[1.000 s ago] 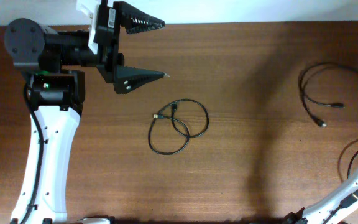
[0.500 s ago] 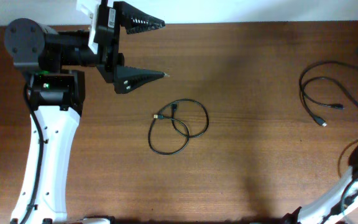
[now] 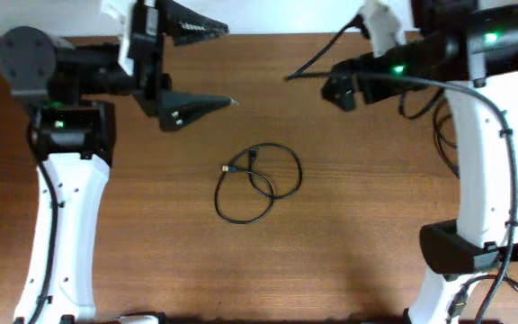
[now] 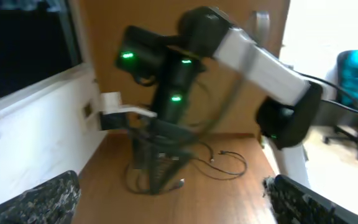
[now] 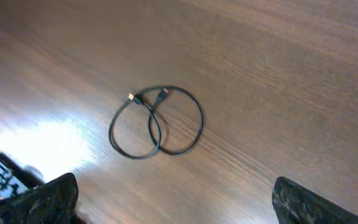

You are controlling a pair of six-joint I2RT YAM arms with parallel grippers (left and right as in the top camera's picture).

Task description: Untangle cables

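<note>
Left tool [image 3: 230, 66] is spread wide open high above the left half of the desk [image 3: 376, 234], nothing in it. One cable lies looped mid-desk, others at the right, touching neither tool. Right tool [image 5: 174, 190] is wide open too, empty.

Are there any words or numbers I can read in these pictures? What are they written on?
No words, numbers or signs can be read in any view.
The pale patch near the left gripper may be a label, but it is too blurred to read.
The cables show no print.
The green lights on the arms are plain glows, not text.
</note>
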